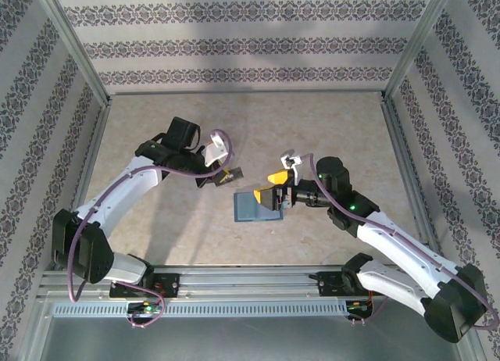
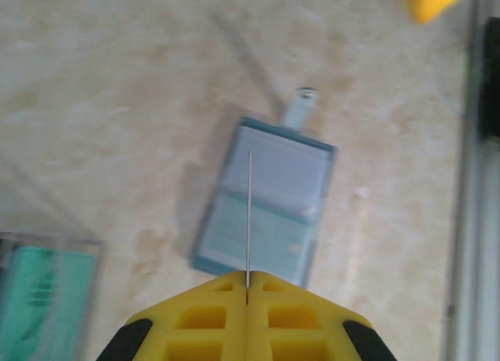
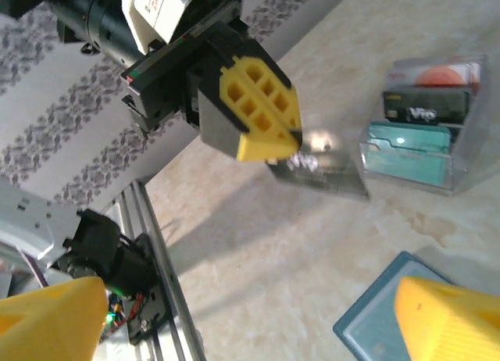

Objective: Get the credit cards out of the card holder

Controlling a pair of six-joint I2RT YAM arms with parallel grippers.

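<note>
The blue-grey card holder (image 1: 251,208) lies flat on the table, also seen from above in the left wrist view (image 2: 269,197) and at the lower right of the right wrist view (image 3: 375,326). My left gripper (image 1: 226,172) is shut on a thin dark credit card (image 1: 234,174), lifted above the table to the holder's left. That card shows edge-on as a thin line (image 2: 249,212) rising from the closed yellow fingers (image 2: 203,322). From the right wrist the card (image 3: 328,177) hangs below the left gripper (image 3: 269,146). My right gripper (image 3: 250,310) is open wide over the holder's right edge (image 1: 279,191), holding nothing.
A clear plastic case (image 3: 461,162) stands on the table beyond the left gripper. It holds a white card with a red circle (image 3: 445,76), a dark card (image 3: 426,107) and a teal card (image 3: 406,150). The case (image 2: 47,298) also shows at the left wrist view's lower left. An aluminium rail (image 1: 234,281) runs along the near edge.
</note>
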